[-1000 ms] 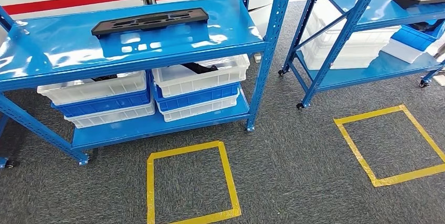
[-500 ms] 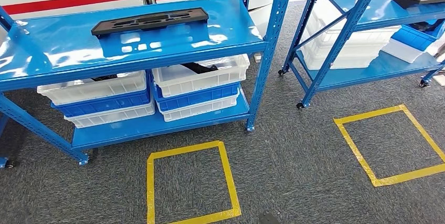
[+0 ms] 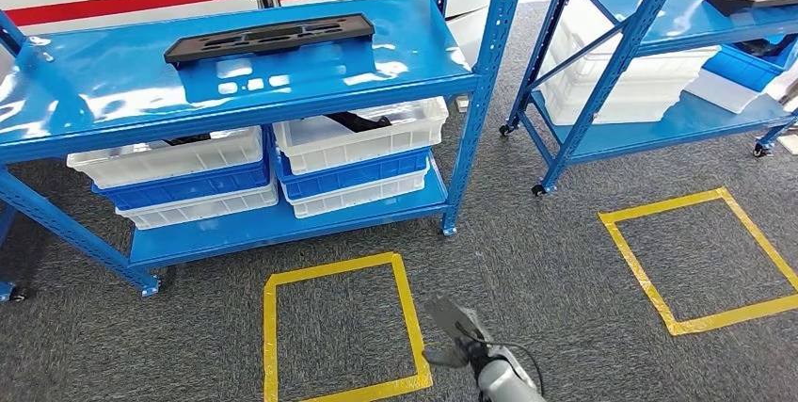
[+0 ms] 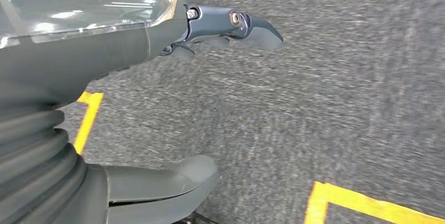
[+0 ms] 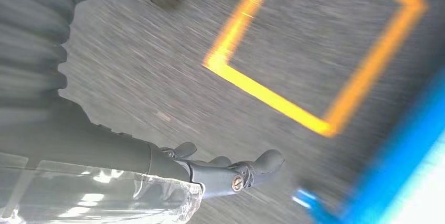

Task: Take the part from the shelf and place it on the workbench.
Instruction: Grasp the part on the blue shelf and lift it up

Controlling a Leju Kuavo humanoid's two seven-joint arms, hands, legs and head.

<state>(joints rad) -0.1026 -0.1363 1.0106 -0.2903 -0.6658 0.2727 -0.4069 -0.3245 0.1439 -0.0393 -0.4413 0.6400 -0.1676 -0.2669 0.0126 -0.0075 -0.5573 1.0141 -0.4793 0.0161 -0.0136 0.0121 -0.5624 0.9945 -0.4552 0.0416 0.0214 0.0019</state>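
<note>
1. The part (image 3: 269, 38), a flat black piece with cut-outs, lies on the top board of the blue shelf (image 3: 113, 91), nothing touching it.
2. The right hand (image 3: 458, 331) hangs over grey carpet beside a yellow tape square (image 3: 343, 327), fingers apart, holding nothing.
3. The left hand (image 4: 157, 108) is over the carpet too, fingers spread, empty.

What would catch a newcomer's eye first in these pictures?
Probably the bright blue shelf at the back, with a long black part lying flat on its top level and white and blue bins stacked below. Next, the yellow tape squares on the grey carpet in front. Last, the right hand at the bottom edge, holding nothing, beside the nearer square.
</note>
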